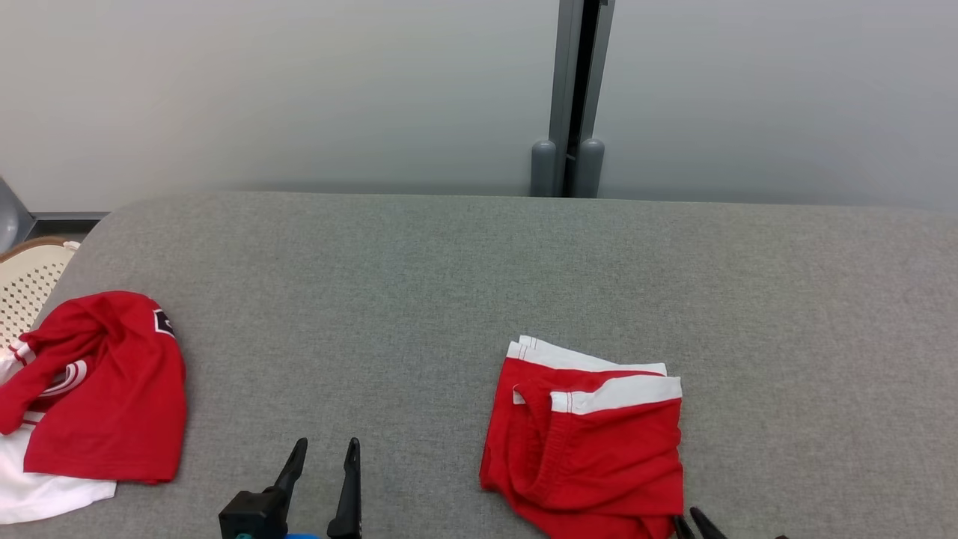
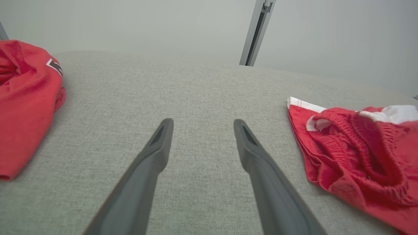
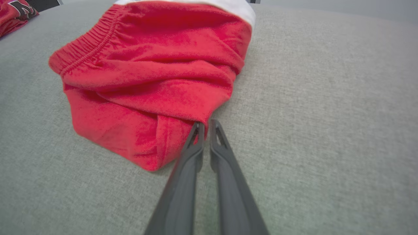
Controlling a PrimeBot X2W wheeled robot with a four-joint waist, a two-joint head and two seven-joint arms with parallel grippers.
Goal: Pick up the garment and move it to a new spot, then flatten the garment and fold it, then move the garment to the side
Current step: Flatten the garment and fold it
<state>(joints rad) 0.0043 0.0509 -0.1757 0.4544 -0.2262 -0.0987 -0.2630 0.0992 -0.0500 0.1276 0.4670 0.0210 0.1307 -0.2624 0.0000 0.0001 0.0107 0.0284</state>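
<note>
A grey woven-fabric worktop [image 1: 419, 269] spans the lower frame, its far corner rounded at left. Behind it stand pale, evenly lit wall panels [image 1: 262, 90], split at upper centre-right by a grey vertical post [image 1: 563, 75]. At the left edge is possibly a cream perforated chair [image 1: 30, 288].

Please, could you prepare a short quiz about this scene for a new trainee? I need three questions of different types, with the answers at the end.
1. True or false: the left gripper is open and holds nothing.
2. The trim on the red shorts is: A white, B blue, C black.
3. Fill in: the gripper shut on the shorts' near edge is the ____ one.
Key: 1 true; 2 A; 3 right, meaning the right gripper.
</note>
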